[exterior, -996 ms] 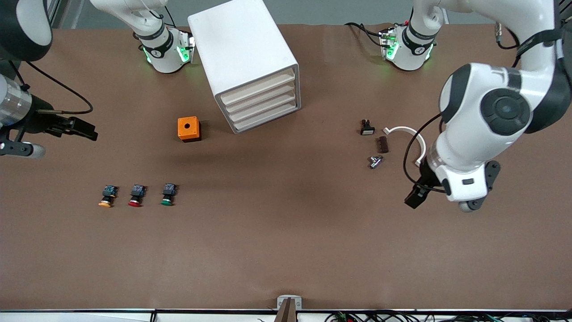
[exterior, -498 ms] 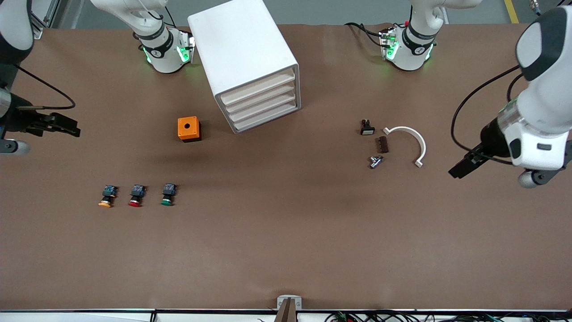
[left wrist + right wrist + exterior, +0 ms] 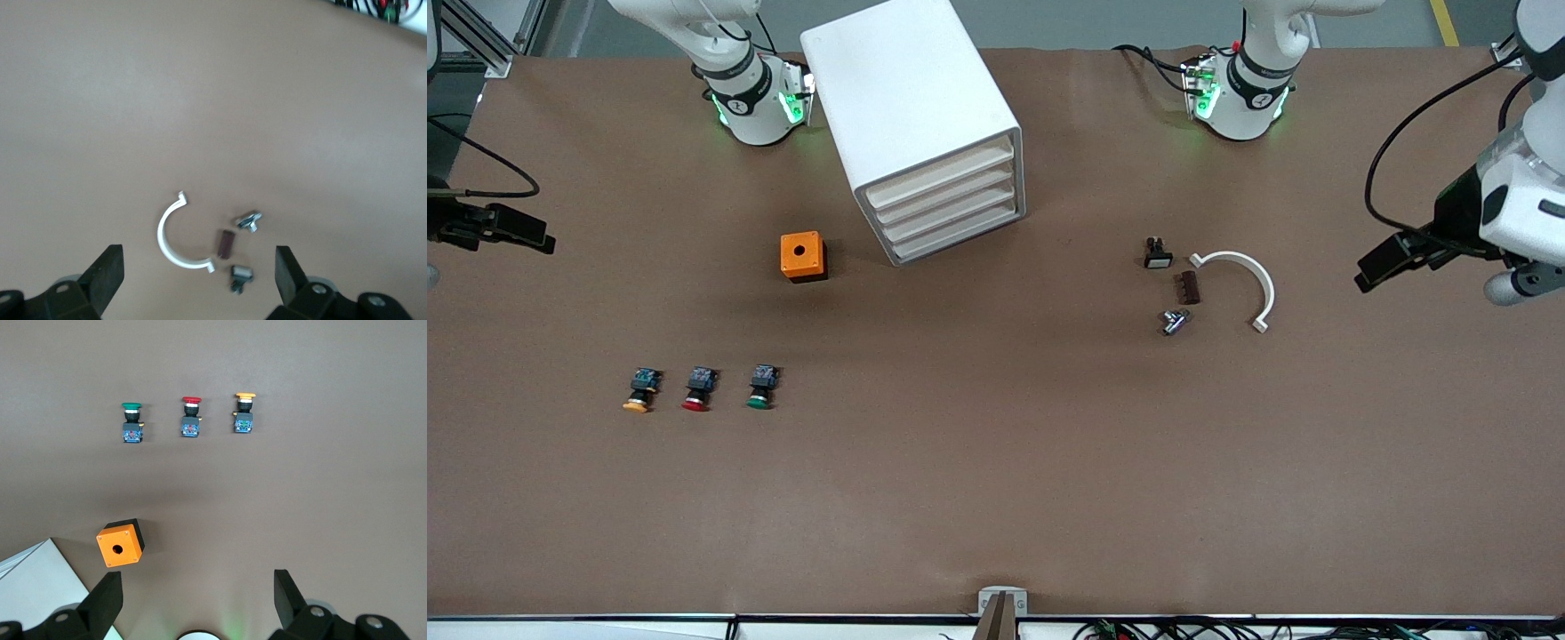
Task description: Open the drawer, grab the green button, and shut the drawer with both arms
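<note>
While both arms are held high at the table's two ends, the brown table is seen almost bare. The left gripper is spread wide and empty, up above the left arm's end; the right gripper is likewise spread and empty at the right arm's end. The button with the green cap lies on the table beside a red-capped button and a yellow-capped button, nearer the front camera than the closed white drawer cabinet.

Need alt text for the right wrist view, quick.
Three push buttons lie in a row on the brown table: the green button, red button, yellow button. An orange box sits nearer the open right pincer.
</note>
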`<state>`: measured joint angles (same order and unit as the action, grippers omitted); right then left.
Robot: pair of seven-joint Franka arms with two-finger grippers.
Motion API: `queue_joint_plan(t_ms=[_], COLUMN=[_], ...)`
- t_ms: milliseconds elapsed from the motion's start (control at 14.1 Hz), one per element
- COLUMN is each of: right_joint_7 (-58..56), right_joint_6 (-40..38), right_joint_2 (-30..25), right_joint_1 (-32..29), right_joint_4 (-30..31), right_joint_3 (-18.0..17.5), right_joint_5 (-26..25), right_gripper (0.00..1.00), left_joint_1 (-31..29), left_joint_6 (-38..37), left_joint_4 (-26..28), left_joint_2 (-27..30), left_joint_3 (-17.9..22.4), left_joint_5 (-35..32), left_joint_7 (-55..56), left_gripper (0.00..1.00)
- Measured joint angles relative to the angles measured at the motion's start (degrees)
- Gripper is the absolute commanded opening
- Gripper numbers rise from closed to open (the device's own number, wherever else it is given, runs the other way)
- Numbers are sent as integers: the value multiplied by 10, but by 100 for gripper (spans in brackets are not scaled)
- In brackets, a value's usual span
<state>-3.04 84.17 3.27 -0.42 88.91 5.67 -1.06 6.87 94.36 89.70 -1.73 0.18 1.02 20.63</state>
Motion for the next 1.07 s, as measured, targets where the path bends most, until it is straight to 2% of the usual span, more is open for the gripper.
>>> queue_joint_plan(t_ms=[285,640,1067], right_joint_7=[0,-22,-32], right_joint_6=[10,36,40], right_joint_2=[-31,-61,-66], right_joint_1=[-2,-2,-2], right_joint_4=[11,35,40], right_joint_3=[2,-1,-1], right_joint_5=[0,0,0], right_gripper=[100,100,100], left_joint_1=[-19,-19,-42], left_joint_6=[-42,-46,-46], left_joint_4=[11,45,79], left_joint_2=[32,64,93], left_joint_3=[0,-6,-45], left_joint_5=[0,0,0], left_joint_7=[-84,-127,-128], left_gripper=[100,100,100])
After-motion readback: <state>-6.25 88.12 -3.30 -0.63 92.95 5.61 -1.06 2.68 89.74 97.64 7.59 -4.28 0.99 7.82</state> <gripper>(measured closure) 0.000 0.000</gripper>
